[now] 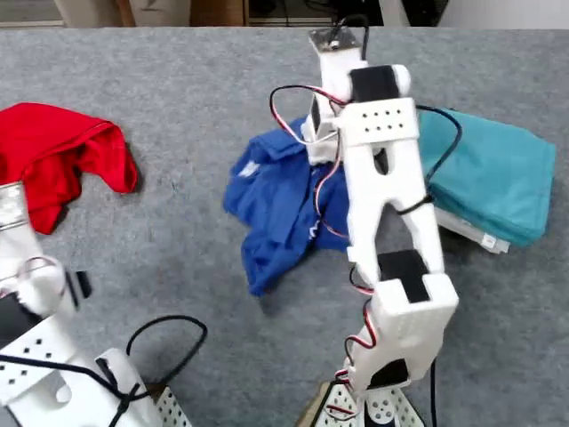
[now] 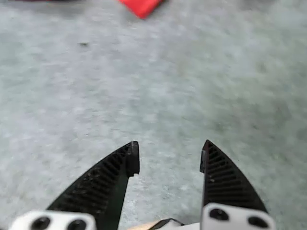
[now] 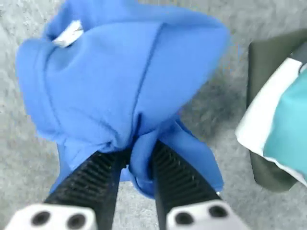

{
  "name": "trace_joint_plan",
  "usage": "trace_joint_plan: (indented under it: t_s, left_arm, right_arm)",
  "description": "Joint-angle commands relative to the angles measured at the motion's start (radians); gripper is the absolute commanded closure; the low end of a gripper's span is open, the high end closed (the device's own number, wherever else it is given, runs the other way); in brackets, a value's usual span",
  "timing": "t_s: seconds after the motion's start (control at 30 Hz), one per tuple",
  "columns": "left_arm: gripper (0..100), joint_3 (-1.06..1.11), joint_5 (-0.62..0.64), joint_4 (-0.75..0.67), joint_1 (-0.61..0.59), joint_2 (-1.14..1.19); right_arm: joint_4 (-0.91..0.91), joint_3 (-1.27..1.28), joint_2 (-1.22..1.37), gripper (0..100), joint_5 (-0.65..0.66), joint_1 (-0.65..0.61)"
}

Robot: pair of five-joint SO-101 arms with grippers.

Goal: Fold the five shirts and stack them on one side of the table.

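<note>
A crumpled blue shirt (image 1: pixel 283 209) lies mid-table, and my right gripper (image 3: pixel 140 148) is shut on a bunched fold of the blue shirt (image 3: pixel 120 81), lifting that part into a peak. In the high view the right arm (image 1: pixel 391 205) stretches from the near edge over the shirt. A folded teal shirt (image 1: pixel 493 173) tops a stack at the right, above a white shirt (image 3: pixel 261 127) and a dark one (image 3: pixel 261 60). A red shirt (image 1: pixel 58 156) lies crumpled at the left. My left gripper (image 2: pixel 168 155) hangs open over bare grey table, a corner of the red shirt (image 2: pixel 141 5) beyond it.
The grey felt table (image 1: pixel 178 98) has free room between the red and blue shirts. The left arm (image 1: pixel 36 302) sits at the near left corner with a black cable (image 1: pixel 164 338) looping beside it.
</note>
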Motion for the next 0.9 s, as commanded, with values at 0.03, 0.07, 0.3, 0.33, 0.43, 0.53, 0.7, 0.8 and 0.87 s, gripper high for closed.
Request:
trace_joint_plan:
  t_s: [0.03, 0.07, 0.3, 0.33, 0.43, 0.53, 0.7, 0.8, 0.87]
  left_arm:
    - [79, 0.023, 0.1, -0.015, 0.209, -0.004]
    - [79, 0.028, 0.123, -0.015, 0.258, -0.002]
    - [79, 0.003, 0.261, -0.118, 0.52, 0.232]
    - [79, -0.015, 0.276, -0.13, 0.545, 0.289]
    - [79, -0.114, 0.318, -0.132, 0.626, 0.476]
    - [79, -0.238, 0.364, -0.129, 0.707, 0.65]
    - [79, -0.387, 0.43, -0.137, 0.893, 0.854]
    - [82, -0.433, 0.428, -0.144, 0.994, 0.937]
    - [89, -0.433, 0.419, -0.19, 1.048, 0.981]
  right_arm:
    - [0.017, 0.104, -0.076, 99.4, -0.011, -0.015]
    - [0.015, 0.131, -0.076, 99.4, -0.011, -0.024]
    - [0.003, 0.205, -0.084, 99.4, -0.005, -0.027]
    - [0.005, 0.206, -0.084, 99.4, -0.005, -0.027]
    - [0.005, 0.209, -0.084, 99.4, -0.005, -0.027]
    - [0.005, 0.209, -0.084, 99.4, -0.008, -0.028]
    - [0.02, 0.211, -0.085, 99.4, -0.009, -0.028]
    - [0.02, 0.229, -0.117, 99.4, -0.005, -0.005]
    - [0.02, 0.252, -0.162, 99.4, -0.002, 0.016]
